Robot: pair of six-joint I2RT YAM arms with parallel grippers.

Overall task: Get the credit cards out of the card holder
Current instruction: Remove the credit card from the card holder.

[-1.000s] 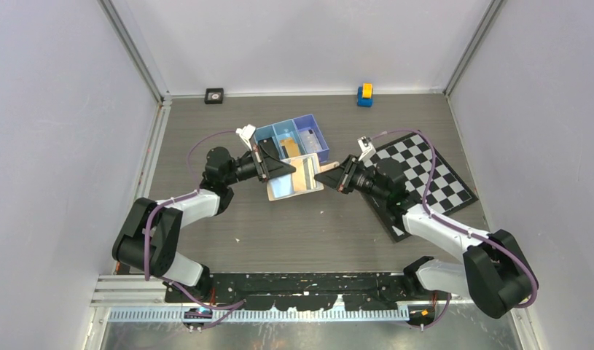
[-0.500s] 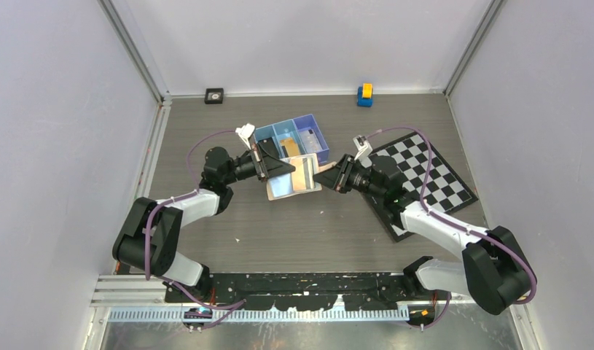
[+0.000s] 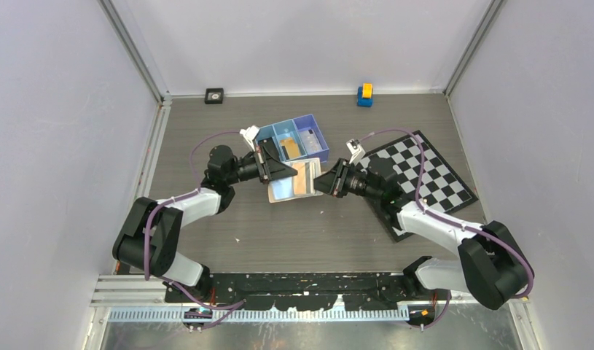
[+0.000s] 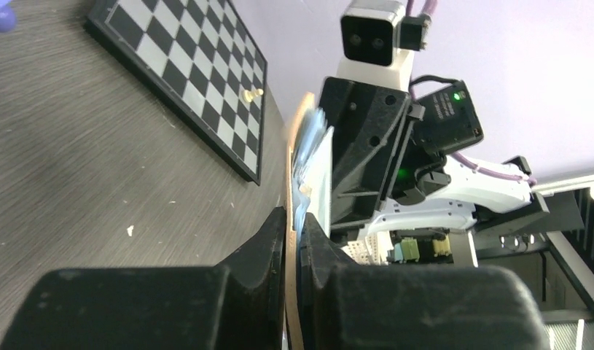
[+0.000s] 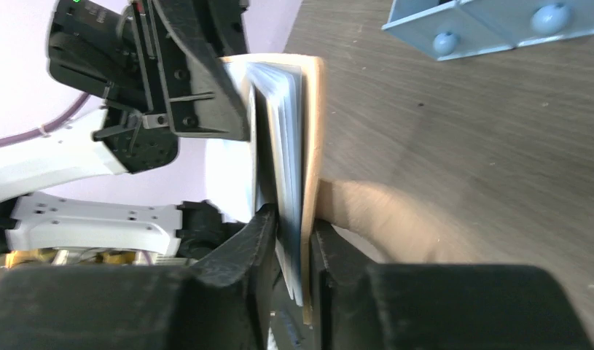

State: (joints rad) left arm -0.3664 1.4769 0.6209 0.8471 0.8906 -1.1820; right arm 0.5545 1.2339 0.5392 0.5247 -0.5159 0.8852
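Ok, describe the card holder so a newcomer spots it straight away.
Find the blue tray mid-table. Just nearer the arms, the left gripper pinches the card holder, with the right gripper at its opposite edge. It's the only tan folding wallet, opened, pale inside.

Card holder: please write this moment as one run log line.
card holder: between both arms | left jaws: shut on its edge | right jaws: around opposite edge, grip unclear | cards: inside holder
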